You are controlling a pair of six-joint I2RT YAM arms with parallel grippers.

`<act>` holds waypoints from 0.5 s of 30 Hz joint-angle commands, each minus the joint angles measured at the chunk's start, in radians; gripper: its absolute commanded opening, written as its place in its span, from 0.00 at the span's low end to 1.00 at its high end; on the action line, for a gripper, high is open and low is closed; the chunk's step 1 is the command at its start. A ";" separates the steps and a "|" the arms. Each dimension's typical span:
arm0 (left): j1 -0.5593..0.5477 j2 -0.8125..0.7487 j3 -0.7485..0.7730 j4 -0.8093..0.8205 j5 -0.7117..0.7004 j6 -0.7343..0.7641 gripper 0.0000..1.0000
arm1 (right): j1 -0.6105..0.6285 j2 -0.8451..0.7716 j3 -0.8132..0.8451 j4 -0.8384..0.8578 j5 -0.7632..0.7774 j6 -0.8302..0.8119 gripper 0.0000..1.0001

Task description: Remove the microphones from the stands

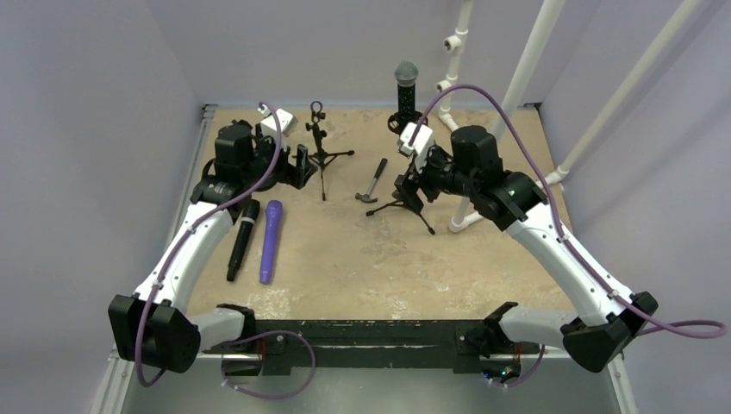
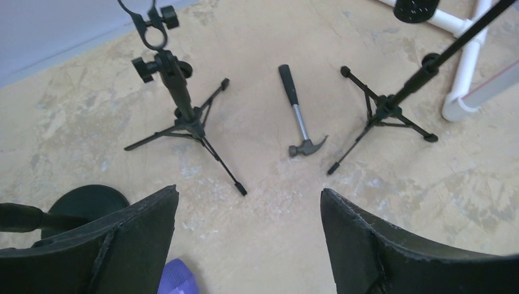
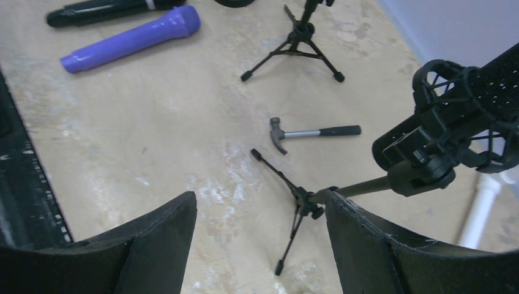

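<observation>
Hovering released beside stand point(image 3: 361, 185), right end effector point(image 3: 258, 205) is probably targeting microphone point(image 3: 489, 79); left end effector point(image 2: 248, 199) released too.

White-linked arms point(image 1: 185, 250) carry black joints point(image 1: 159, 332), purple cables point(image 1: 483, 90) and black tools point(image 2: 248, 192) point(image 3: 260, 196).

Soft even light, faint shadows, sharp focus, wide-angle wrist views
</observation>
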 commanded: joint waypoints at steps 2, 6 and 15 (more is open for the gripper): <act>0.004 -0.060 0.010 -0.106 0.103 0.049 0.84 | 0.090 0.019 0.019 0.111 0.330 -0.025 0.74; 0.004 -0.102 -0.017 -0.109 0.111 0.076 0.89 | 0.120 0.033 0.015 0.164 0.484 0.023 0.74; 0.004 -0.119 -0.023 -0.113 0.102 0.083 0.94 | 0.131 0.024 -0.002 0.204 0.638 0.104 0.76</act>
